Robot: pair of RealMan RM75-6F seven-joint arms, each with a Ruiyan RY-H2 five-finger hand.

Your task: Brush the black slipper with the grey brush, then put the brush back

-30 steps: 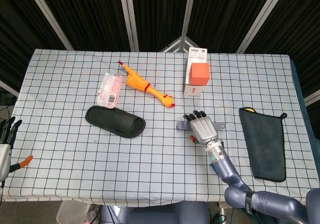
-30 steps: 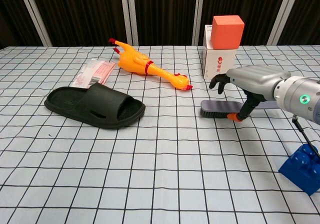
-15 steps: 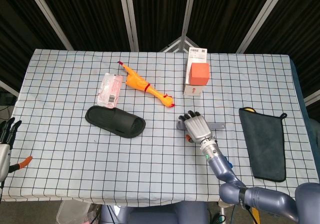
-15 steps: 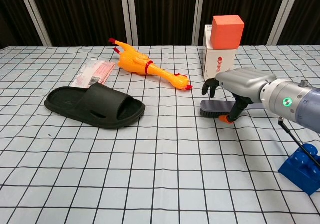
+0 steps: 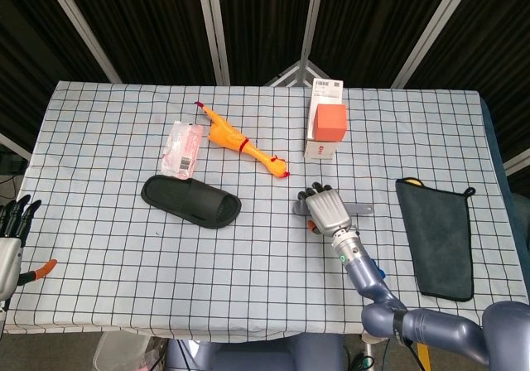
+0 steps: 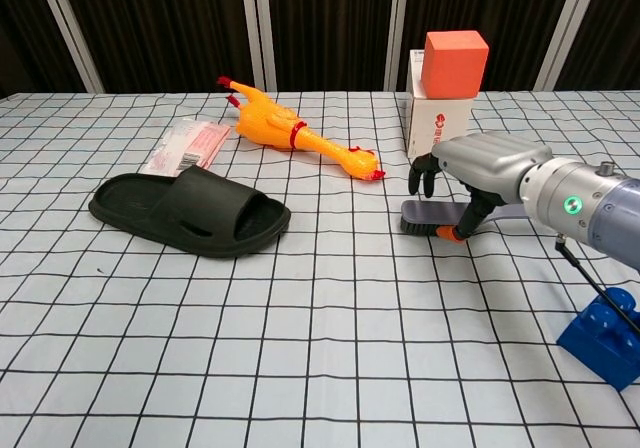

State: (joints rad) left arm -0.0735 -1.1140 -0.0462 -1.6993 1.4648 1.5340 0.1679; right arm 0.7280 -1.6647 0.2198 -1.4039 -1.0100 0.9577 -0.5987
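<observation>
Your right hand (image 6: 478, 168) arches over the grey brush (image 6: 430, 215) lying on the counter (image 6: 300, 348), fingers curled, grip uncertain. Close off-centre and it could skid away from the black slipper (image 6: 190, 213).

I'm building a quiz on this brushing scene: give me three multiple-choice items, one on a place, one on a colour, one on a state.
1. Where does the grey long-handled brush lie?
A. On the black rubber slipper
B. On the checked tablecloth, in front of the white carton
C. On the dark grey towel

2. What colour is the cube on top of the white carton?
A. Orange
B. Blue
C. Yellow

3. What is the right hand doing?
A. Brushing the slipper
B. Lifting the yellow rubber chicken
C. Arched over the brush, which lies on the table

Answers: 1 B, the chest view shows it on the cloth below the carton. 2 A, orange in both views. 3 C, fingers curl over the brush; a closed grip cannot be confirmed.
</observation>
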